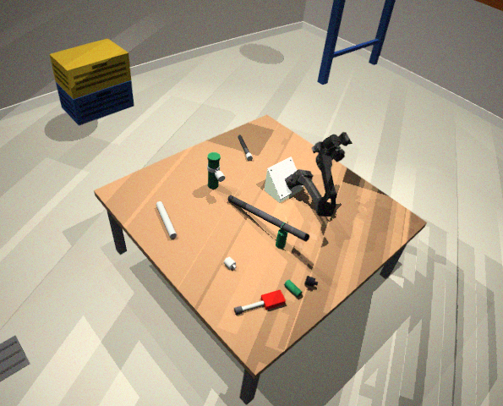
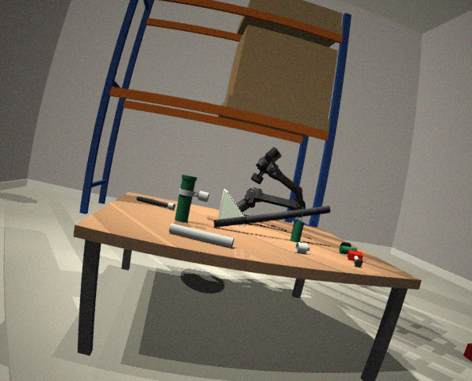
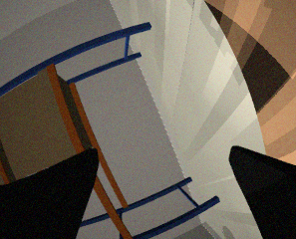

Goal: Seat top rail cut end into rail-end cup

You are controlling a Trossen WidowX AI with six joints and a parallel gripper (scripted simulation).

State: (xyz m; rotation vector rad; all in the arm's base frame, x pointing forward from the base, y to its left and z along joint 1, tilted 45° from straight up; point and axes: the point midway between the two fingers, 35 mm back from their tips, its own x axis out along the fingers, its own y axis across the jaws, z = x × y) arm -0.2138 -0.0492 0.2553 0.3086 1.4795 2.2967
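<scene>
Grey walls (image 2: 432, 143), blue shelving rack (image 2: 330, 123), pale floor (image 1: 374, 122)

A wooden table (image 1: 190, 257) carries a green post (image 1: 213, 171), a dark rail (image 1: 266, 216) leaning through a small green post (image 1: 280, 238), a white tube (image 1: 166, 219), a white wedge (image 1: 280, 178), a red block (image 1: 273, 299) and small fittings

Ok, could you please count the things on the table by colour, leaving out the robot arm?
Green: 3 (big post, small post, lying cylinder)
White: 4 (tube, wedge, loose cup, cup on the big post)
Dark: 3 (rail, short rod, small fitting)
Red: 1 (block with handle)
Total: 11
</scene>
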